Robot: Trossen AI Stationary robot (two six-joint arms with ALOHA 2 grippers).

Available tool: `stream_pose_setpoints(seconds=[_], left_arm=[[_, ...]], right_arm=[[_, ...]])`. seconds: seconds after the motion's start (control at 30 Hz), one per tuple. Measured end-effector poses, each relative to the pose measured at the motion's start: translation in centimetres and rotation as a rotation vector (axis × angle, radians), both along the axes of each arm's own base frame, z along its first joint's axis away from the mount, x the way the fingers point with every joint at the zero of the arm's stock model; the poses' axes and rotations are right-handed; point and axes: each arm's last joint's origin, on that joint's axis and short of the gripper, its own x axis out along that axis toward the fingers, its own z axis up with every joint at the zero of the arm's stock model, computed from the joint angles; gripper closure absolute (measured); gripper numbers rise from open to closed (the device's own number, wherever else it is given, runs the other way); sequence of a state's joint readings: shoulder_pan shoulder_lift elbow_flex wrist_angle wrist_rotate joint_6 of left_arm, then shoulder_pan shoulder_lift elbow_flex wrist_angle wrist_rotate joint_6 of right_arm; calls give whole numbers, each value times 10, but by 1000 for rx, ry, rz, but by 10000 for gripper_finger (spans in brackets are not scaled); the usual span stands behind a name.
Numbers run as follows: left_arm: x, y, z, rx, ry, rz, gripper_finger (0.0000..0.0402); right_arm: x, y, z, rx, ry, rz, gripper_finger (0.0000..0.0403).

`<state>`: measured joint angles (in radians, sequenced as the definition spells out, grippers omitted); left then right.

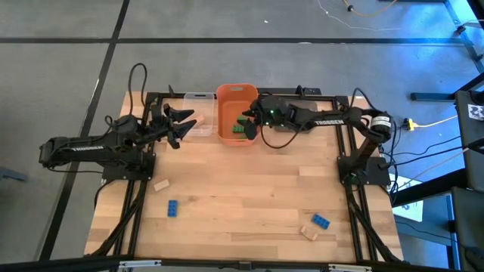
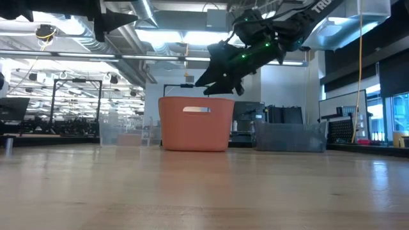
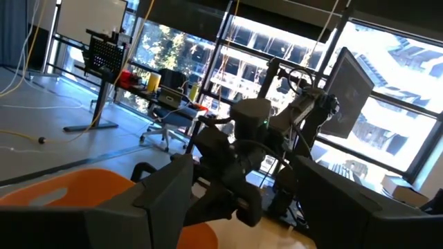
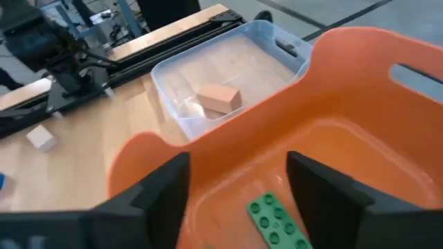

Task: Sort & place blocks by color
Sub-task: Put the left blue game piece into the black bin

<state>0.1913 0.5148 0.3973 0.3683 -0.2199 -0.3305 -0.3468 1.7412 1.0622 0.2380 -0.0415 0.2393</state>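
Observation:
My right gripper [image 4: 239, 197] hangs open over the orange bin [image 1: 227, 94], its fingers slanting down into it from the table's right. A green block [image 4: 277, 218] lies on the bin's floor below the gap between the fingers, touching neither. Green blocks [image 1: 241, 125] show inside the bin from above. A tan block [image 4: 218, 97] rests in the clear bin [image 1: 198, 102]. On the table lie a tan block [image 1: 160, 183], a blue block [image 1: 173, 208], another blue block [image 1: 321, 221] and another tan block [image 1: 308, 232]. My left gripper [image 1: 181, 125] waits open beside the clear bin.
The three bins stand in a row at the table's far edge: clear, orange, and a grey-brown bin [image 2: 291, 136] under my right arm. Black rails [image 1: 136, 196] run along both table sides. The middle of the wooden table [image 1: 242, 189] is bare.

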Motion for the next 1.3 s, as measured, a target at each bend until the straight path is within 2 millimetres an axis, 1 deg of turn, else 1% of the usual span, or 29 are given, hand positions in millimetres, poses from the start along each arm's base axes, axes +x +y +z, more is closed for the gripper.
stream_pose_setpoints(seconds=[0.13,0.2,0.27,0.33,0.4,0.53,0.6,0.73,0.83,0.97,1.03,1.1,1.3], left_arm=[[0,0,0,0,0,0,161],[0,0,0,0,0,0,161],[0,0,0,0,0,0,161],[0,0,0,0,0,0,161],[0,0,0,0,0,0,161],[0,-1,0,4,4,-18,161],[1,-1,-1,8,14,-43,161],[2,-2,-5,11,57,-94,161],[3,-3,-5,19,61,-129,161],[3,-4,-5,29,65,-132,161],[3,-4,-5,38,68,-130,161],[3,-4,-5,41,69,-130,161],[3,-4,-5,42,71,-130,161]], right_arm=[[2,-3,6,-50,-6,-31,99],[4,-4,17,-93,-15,-33,75],[4,-4,32,-100,-22,-35,61],[1,-3,49,-91,-16,-19,56],[-4,1,64,-78,2,37,56],[-27,14,91,-28,-3,182,60],[-40,25,99,16,-15,251,61],[-68,50,105,65,-78,311,62],[-88,71,109,76,-203,336,62],[-107,92,107,55,-374,316,62],[-115,97,108,38,-445,283,62],[-121,99,106,24,-473,257,62],[-124,100,108,17,-480,241,62]])
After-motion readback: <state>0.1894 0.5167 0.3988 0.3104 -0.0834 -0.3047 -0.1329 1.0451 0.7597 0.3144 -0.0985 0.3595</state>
